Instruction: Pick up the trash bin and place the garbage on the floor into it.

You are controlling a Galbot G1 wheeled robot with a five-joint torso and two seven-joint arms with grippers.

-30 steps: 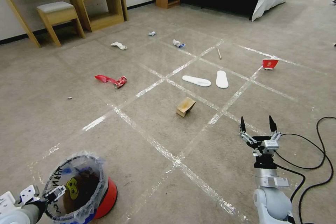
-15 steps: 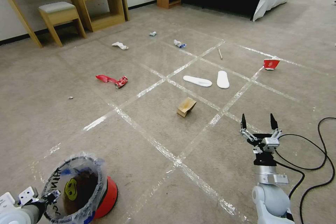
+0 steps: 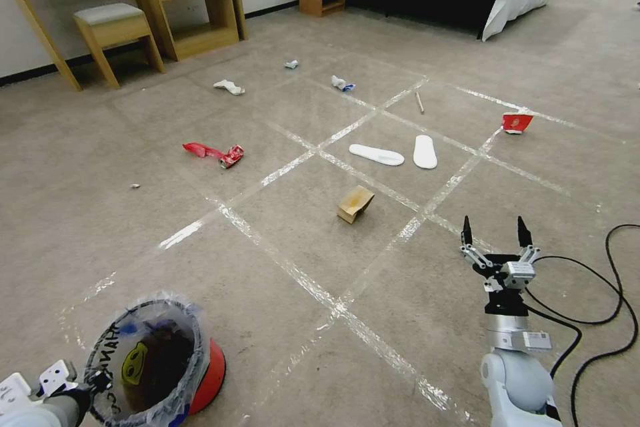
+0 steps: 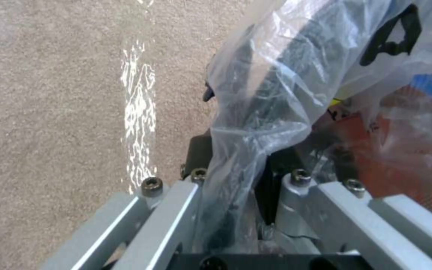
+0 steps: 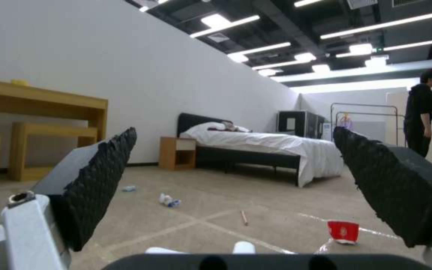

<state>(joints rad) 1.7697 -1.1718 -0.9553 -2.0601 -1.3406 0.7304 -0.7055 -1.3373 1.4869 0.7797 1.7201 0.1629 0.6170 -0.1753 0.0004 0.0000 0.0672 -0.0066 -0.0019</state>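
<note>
- The floor (image 3: 100, 227) is beige-brown carpet crossed by shiny tape lines (image 3: 280, 240) that form a grid; all the garbage lies on it.
- The trash bin (image 3: 203, 373), red and lined with a crinkly clear bag (image 3: 143, 320), sits tilted on the carpet well to the left of the cardboard box and much nearer the robot.
- The left gripper (image 3: 100, 383) is at the bin's near-left rim, its jaws pinching the bagged rim; in the left wrist view the plastic (image 4: 256, 112) runs down between the jaws.
- The right gripper (image 3: 493, 233) hangs above the carpet to the right of the cardboard box and nearer the robot, jaws spread wide and holding nothing; its black pads (image 5: 101, 176) stand well apart in the right wrist view.
- Two white slippers (image 3: 377, 154) (image 3: 425, 151) lie side by side just beyond the cardboard box.
- The brown cardboard box (image 3: 355, 203) lies inside a grid square, at the near edge of the litter.
- A red wrapper (image 3: 213, 152) lies to the left of the box and farther off.
- A red carton (image 3: 516, 122) lies beyond the box to the right, on a tape line.
- Crumpled white papers (image 3: 229, 87) (image 3: 341, 84) (image 3: 291, 64) lie well beyond the box, toward the wooden furniture.
- A thin wooden stick (image 3: 419, 102) lies beyond the slippers.
</note>
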